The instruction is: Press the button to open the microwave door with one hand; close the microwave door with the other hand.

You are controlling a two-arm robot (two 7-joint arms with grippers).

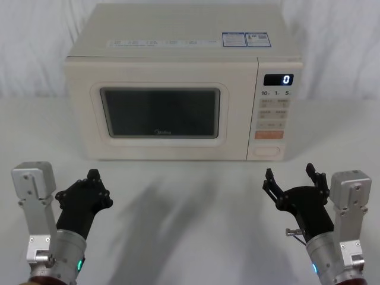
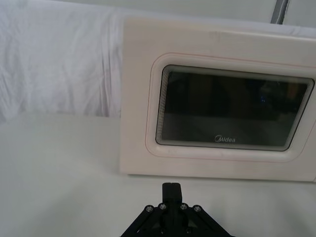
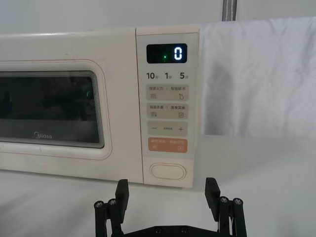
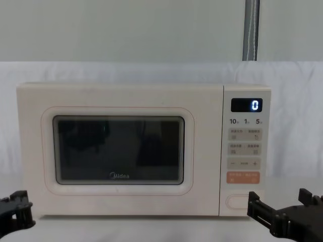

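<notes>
I count one microwave [image 1: 178, 83], with one door [image 1: 160, 110], one display [image 1: 278, 79], one orange key [image 1: 269, 135] and one wide button [image 1: 267, 151]. My grippers: two, left [image 1: 90, 189] and right [image 1: 295, 181].

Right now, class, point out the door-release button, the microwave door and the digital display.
button [image 3: 168, 171], right wrist view, centre of the cream pill.
microwave door [image 1: 160, 72], head view, cream panel above the window.
digital display [image 4: 247, 105], chest view, dark screen beside the zero.
</notes>
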